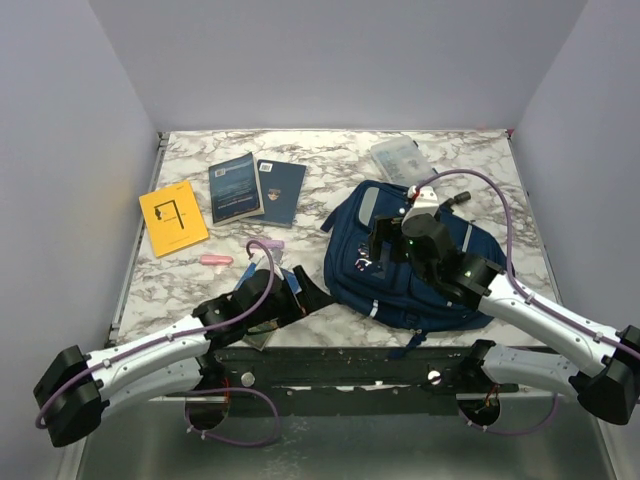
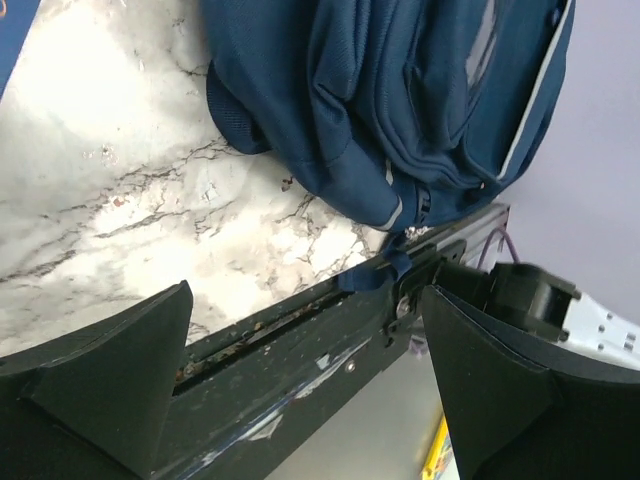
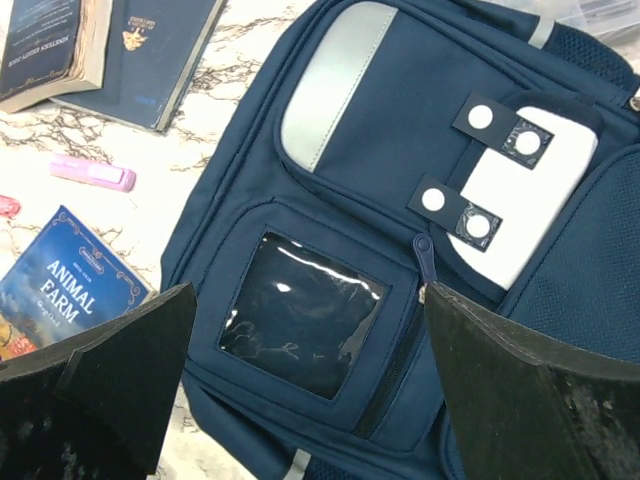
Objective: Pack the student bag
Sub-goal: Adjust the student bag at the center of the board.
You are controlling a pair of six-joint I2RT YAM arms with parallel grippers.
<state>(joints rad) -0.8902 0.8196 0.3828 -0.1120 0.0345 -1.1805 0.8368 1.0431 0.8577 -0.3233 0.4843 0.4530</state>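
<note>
The student bag [image 1: 400, 262], navy with a grey stripe [image 3: 335, 85] and a white patch [image 3: 525, 210], lies flat on the marble table, right of centre. My right gripper [image 1: 385, 240] hovers above its front pockets, open and empty. In the right wrist view the right gripper [image 3: 310, 390] frames the clear window pocket [image 3: 300, 315] and a zipper pull [image 3: 425, 255]. My left gripper [image 1: 285, 285] is low at the table's near edge, left of the bag. It is the open, empty left gripper [image 2: 305, 380] in its wrist view, with the bag [image 2: 400, 100] beyond it.
An "Animal Farm" book [image 3: 70, 285] lies by the left gripper. A yellow book [image 1: 172, 218] and two blue books [image 1: 235, 187] [image 1: 280, 190] sit at the back left. A pink item [image 1: 215, 260] and a purple one [image 1: 265, 243] lie between. A clear plastic box [image 1: 400, 157] stands behind the bag.
</note>
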